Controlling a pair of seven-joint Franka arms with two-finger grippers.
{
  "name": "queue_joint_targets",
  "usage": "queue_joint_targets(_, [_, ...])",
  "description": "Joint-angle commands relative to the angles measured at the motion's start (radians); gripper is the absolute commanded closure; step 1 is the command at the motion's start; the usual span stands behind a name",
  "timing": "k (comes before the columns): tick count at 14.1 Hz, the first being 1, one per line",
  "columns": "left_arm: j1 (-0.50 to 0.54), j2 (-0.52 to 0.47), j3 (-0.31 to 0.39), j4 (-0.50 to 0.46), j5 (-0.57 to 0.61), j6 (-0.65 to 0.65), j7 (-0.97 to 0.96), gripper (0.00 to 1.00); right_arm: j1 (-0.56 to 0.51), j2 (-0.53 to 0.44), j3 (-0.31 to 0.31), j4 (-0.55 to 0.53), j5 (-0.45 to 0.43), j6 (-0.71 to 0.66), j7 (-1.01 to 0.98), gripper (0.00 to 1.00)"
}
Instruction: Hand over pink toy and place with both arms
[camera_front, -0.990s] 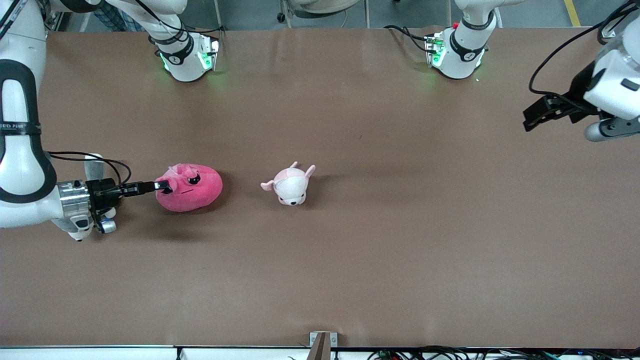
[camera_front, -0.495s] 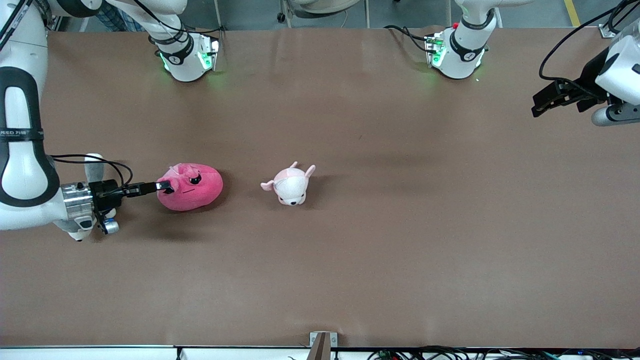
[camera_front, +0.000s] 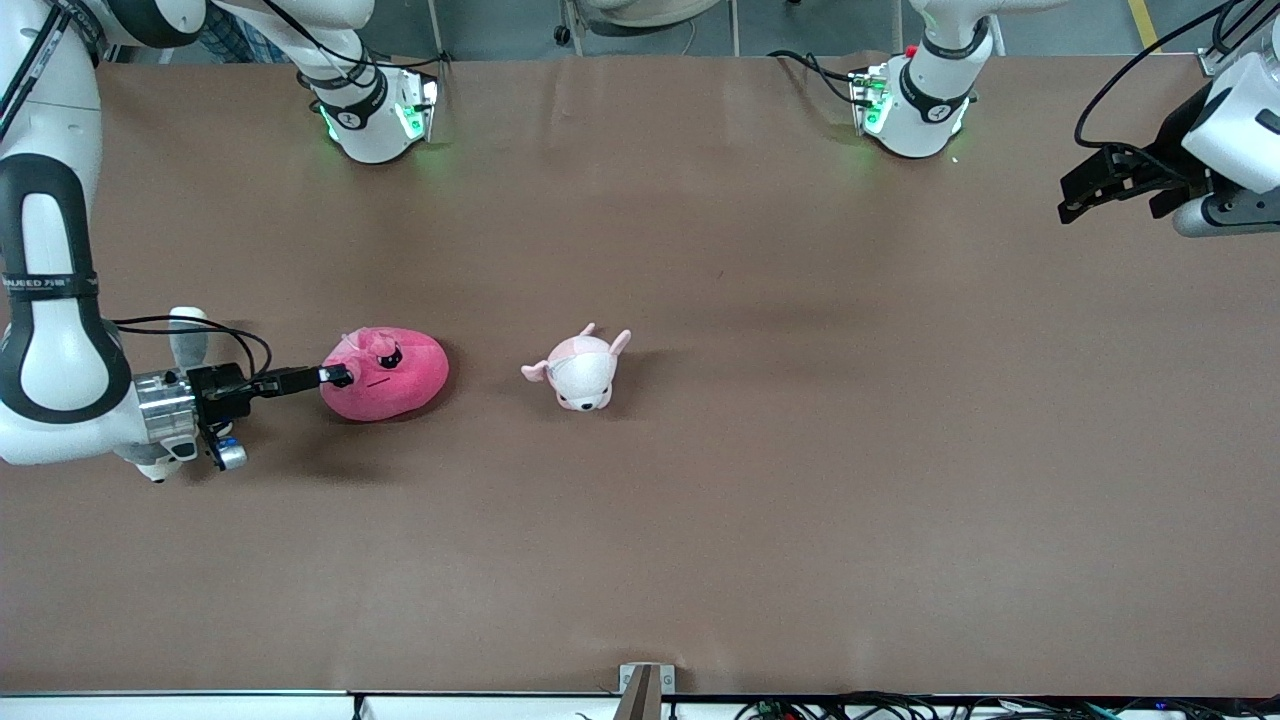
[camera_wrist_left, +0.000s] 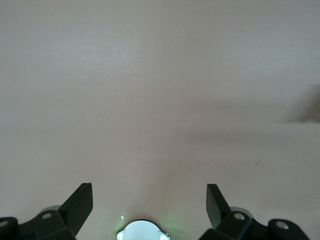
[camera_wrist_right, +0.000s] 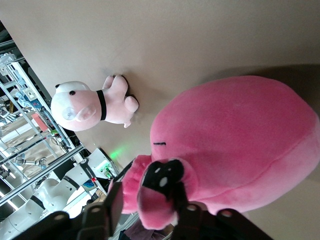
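Right gripper is letting go of the top tuft of the pink toy, which rests on the bench toward the right arm's end, midway between the long edges; I judge that pinch left the body free for handover. Left gripper waits released over the opposite end, near the base-side corner.

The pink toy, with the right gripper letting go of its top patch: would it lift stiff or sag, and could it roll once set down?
The pink toy looks like soft plush, so it would probably sag below the right gripper, which is letting go of a small fold near its eye. It likely weighs little for its bulk. Its rounded blob shape may wobble when set down, though plush rarely rolls away.
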Motion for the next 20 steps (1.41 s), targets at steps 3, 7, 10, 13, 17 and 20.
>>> queue_joint_targets(3, [0.006, -0.044, 0.013, -0.031, -0.009, 0.002, 0.039, 0.0, -0.012, -0.021, 0.009, 0.056, -0.073, -0.01, 0.006, 0.0])
queue_joint_targets(7, [0.021, -0.057, 0.014, -0.033, -0.003, -0.017, 0.041, 0.0, -0.015, -0.071, 0.009, 0.132, -0.204, -0.024, 0.021, 0.0])
queue_joint_targets(10, [0.032, -0.067, 0.004, -0.033, -0.003, -0.015, 0.041, 0.0, -0.011, -0.156, 0.008, 0.136, -0.285, -0.021, 0.113, 0.0])
queue_joint_targets(13, [0.029, -0.067, 0.002, -0.033, -0.004, -0.002, 0.039, 0.0, 0.0, -0.214, 0.017, 0.189, -0.426, -0.014, 0.134, 0.0])
queue_joint_targets(17, [0.03, -0.076, -0.016, -0.037, -0.012, -0.003, 0.038, 0.0, 0.005, -0.245, 0.02, 0.284, -0.552, -0.019, 0.128, 0.0])
queue_joint_targets(20, [0.033, -0.084, -0.027, -0.045, -0.012, -0.002, 0.027, 0.0, 0.019, -0.244, 0.02, 0.364, -0.664, -0.013, 0.127, 0.0])
